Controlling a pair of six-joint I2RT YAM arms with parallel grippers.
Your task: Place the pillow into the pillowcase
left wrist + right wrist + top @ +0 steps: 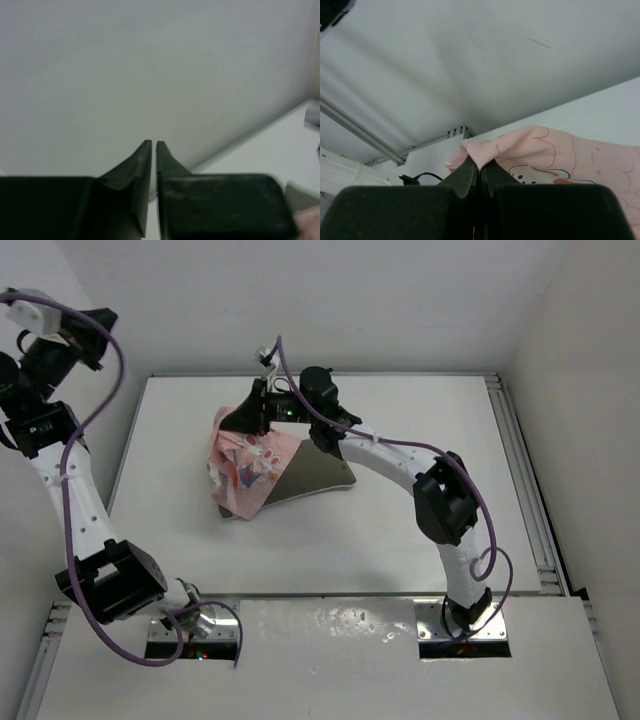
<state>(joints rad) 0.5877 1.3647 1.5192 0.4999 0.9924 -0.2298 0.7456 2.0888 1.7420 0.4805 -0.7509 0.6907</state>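
Observation:
The pink printed pillowcase (246,466) lies bunched over the left part of the grey pillow (318,472) in the middle of the table. My right gripper (240,418) is shut on a fold of the pillowcase's far edge and holds it up high; in the right wrist view the pink cloth (545,150) is pinched between the fingertips at my right gripper (480,164). My left gripper (153,145) is slightly open and empty, raised high at the far left (95,325), facing the wall.
The white table (400,530) has a metal rail (525,480) along its right side. White walls close in the back and both sides. The right arm (400,455) stretches across the table's middle.

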